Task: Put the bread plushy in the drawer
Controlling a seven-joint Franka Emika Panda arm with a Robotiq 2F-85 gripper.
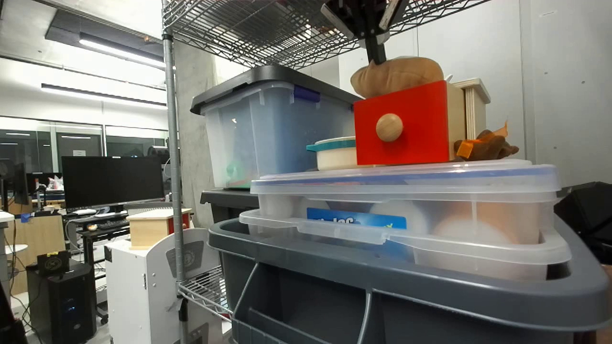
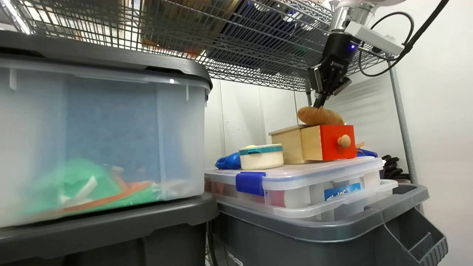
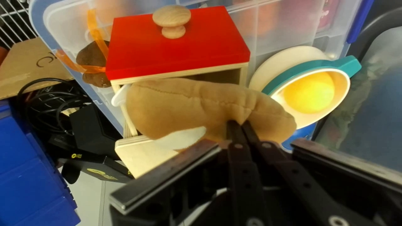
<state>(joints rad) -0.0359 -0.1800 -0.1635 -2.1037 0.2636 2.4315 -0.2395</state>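
The golden-tan bread plushy [image 1: 411,74] lies across the top of the drawer [image 1: 420,117], just behind its red front; it also shows in an exterior view [image 2: 317,116] and in the wrist view [image 3: 182,106]. The drawer is pulled out of its light-wood box [image 2: 288,138]; a dark strip of its inside shows in the wrist view between the red front [image 3: 179,50] and the plushy. My gripper [image 3: 239,123] points down, its fingertips nearly together, pinching a fold of the plushy toward one end. The plushy hides most of the drawer's opening.
A cream container with a teal rim [image 3: 301,78] and something yellow in it stands beside the drawer. A brown plush with orange ribbon [image 1: 487,143] lies on the other side. All stand on a clear lidded bin [image 1: 406,186]. A wire shelf [image 2: 221,44] hangs above.
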